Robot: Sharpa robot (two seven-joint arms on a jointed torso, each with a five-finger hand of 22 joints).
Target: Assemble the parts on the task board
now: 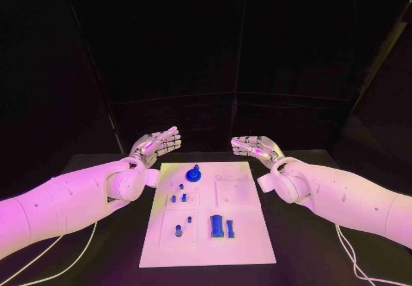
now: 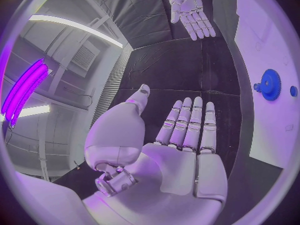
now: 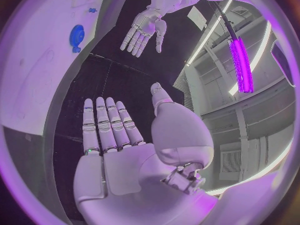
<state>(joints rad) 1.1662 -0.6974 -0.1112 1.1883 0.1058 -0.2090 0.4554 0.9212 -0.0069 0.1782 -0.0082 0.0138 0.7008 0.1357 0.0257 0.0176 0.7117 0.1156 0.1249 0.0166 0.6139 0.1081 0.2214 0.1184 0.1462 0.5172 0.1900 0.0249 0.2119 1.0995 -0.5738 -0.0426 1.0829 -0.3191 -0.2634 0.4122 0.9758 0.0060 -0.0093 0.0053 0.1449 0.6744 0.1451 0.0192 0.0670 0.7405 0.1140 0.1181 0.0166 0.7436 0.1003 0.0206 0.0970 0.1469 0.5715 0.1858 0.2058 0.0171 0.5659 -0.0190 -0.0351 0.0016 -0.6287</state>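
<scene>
Both the left hand [image 1: 156, 145] and right hand [image 1: 256, 146] are held spread and empty beyond the board's [image 1: 244, 238] far edge; nothing is grasped. The small blue parts [image 1: 219, 226] could be knocked askew if reached for carelessly.

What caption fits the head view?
Both open hands, left hand and right hand, hover beyond the task board, blue parts untouched.

Bare black table [image 1: 103, 250] around the task board [image 1: 244, 238]; blue gear [image 1: 194, 174] lying flat near its far edge.
</scene>
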